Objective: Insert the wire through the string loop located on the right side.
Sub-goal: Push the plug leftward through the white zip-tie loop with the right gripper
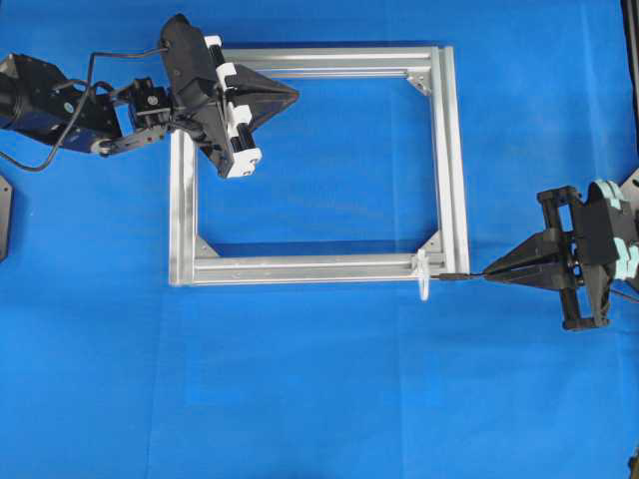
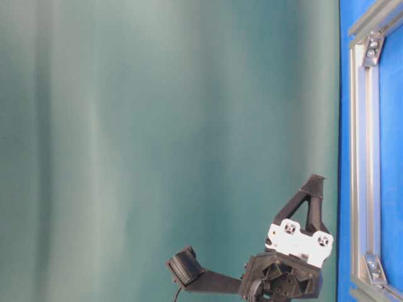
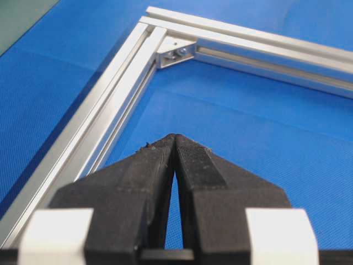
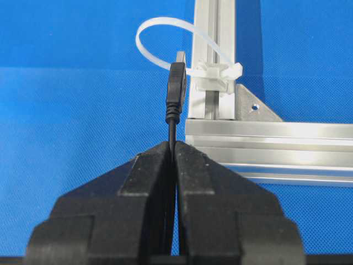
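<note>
My right gripper is shut on the wire, a thin black cable ending in a black plug with a metal tip. The plug points at the string loop, a whitish tie arching left from a clip on the silver frame; the tip sits just in front of the loop's opening. From overhead, the right gripper holds the wire level with the plug just right of the loop at the frame's near right corner. My left gripper is shut and empty, hovering inside the frame's far left corner.
The rectangular aluminium frame lies flat on the blue cloth, with triangular brackets in its corners. In the table-level view only the left arm and a frame edge show against a green wall.
</note>
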Available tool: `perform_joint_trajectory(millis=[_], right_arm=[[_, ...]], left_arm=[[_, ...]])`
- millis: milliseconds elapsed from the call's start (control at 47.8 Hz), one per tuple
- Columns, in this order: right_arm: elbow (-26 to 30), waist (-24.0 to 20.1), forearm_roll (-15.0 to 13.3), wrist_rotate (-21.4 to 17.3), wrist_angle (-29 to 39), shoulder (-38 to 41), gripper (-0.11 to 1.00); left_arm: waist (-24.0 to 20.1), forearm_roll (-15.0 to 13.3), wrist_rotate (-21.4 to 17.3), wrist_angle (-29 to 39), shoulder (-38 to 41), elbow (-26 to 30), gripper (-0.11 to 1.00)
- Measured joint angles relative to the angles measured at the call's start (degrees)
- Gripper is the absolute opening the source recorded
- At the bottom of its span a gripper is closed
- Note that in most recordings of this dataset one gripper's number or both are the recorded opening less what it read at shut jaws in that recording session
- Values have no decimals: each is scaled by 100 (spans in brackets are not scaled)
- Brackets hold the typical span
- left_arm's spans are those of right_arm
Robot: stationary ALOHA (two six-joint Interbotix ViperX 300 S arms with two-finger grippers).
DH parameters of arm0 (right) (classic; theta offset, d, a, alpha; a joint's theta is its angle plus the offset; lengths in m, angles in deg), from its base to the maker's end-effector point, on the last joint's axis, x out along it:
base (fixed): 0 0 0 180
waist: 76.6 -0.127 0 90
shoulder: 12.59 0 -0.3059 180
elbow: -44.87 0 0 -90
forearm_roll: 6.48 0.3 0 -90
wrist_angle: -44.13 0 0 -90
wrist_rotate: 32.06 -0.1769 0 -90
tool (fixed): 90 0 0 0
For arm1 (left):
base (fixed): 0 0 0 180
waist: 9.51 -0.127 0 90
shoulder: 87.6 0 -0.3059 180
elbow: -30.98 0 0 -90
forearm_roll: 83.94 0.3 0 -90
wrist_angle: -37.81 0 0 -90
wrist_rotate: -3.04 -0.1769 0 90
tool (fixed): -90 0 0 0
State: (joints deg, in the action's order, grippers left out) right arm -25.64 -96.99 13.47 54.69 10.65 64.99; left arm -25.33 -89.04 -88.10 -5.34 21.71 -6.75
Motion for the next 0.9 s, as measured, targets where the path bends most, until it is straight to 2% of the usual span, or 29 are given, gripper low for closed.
perform_joint_trajectory(millis=[481,733,900], right_arm=[[26,-9,26,0,-114,123,-4],[316,26,132,0,-439,721,-4],[650,202,149,0,-633,1213,-4]], left_arm=[[0,0,0,9,9,0,0],[0,0,0,9,0,0,0],[9,0,0,0,0,0,0]])
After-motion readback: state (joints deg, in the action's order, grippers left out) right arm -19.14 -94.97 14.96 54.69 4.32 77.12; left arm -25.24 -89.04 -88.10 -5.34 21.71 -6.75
